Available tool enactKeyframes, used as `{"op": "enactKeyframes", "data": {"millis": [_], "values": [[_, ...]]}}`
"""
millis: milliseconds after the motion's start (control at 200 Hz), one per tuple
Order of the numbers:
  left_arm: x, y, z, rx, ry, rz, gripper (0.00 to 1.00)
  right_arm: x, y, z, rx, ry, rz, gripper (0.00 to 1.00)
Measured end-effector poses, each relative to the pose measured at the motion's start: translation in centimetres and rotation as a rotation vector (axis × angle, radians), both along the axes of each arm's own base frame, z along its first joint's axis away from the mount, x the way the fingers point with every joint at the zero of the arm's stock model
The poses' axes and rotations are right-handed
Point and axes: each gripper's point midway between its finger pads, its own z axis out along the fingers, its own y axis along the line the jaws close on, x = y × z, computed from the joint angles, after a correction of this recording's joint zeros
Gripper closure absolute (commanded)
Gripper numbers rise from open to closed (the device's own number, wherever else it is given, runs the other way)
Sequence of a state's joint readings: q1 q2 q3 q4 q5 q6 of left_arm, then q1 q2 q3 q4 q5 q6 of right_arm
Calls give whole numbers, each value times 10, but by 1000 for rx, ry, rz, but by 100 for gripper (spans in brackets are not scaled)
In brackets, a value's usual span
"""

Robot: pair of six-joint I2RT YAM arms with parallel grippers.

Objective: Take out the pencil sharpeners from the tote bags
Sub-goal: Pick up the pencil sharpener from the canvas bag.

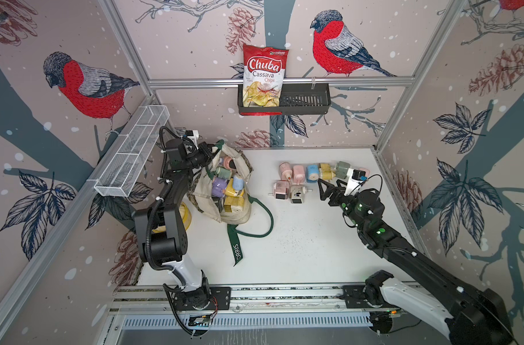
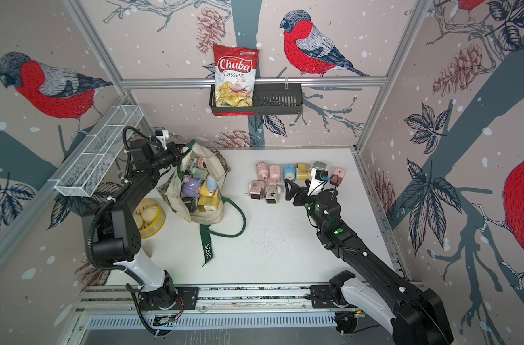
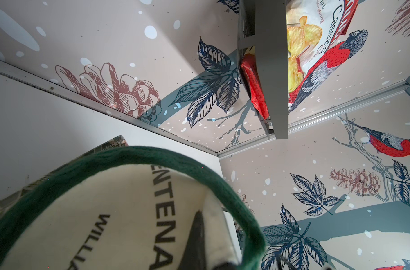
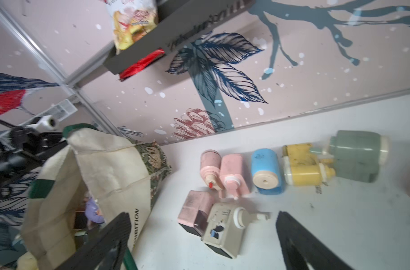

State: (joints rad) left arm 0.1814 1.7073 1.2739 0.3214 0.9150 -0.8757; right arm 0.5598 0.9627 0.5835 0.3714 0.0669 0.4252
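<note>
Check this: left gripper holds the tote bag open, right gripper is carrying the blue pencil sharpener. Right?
No: the right gripper is open and empty; the blue pencil sharpener lies on the table, per the right wrist view. The left gripper does hold the tote bag.

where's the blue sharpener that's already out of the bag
In a top view the blue sharpener lies on the right half of the table, in the back row between a pink sharpener and a yellow sharpener.
</note>
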Motion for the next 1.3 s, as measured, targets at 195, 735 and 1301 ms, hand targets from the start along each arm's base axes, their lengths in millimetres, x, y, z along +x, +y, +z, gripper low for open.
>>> {"op": "enactKeyframes", "data": {"millis": [195, 735, 1301], "values": [[0, 0, 0, -3, 2, 1, 100, -11, 102, 11, -55, 59, 203, 19], [0, 0, 0, -6, 6, 1, 100, -28, 346, -67, -154, 302, 438, 31], [0, 0, 0, -11, 10, 1, 100, 40, 364, -139, -266, 400, 77, 31]]}}
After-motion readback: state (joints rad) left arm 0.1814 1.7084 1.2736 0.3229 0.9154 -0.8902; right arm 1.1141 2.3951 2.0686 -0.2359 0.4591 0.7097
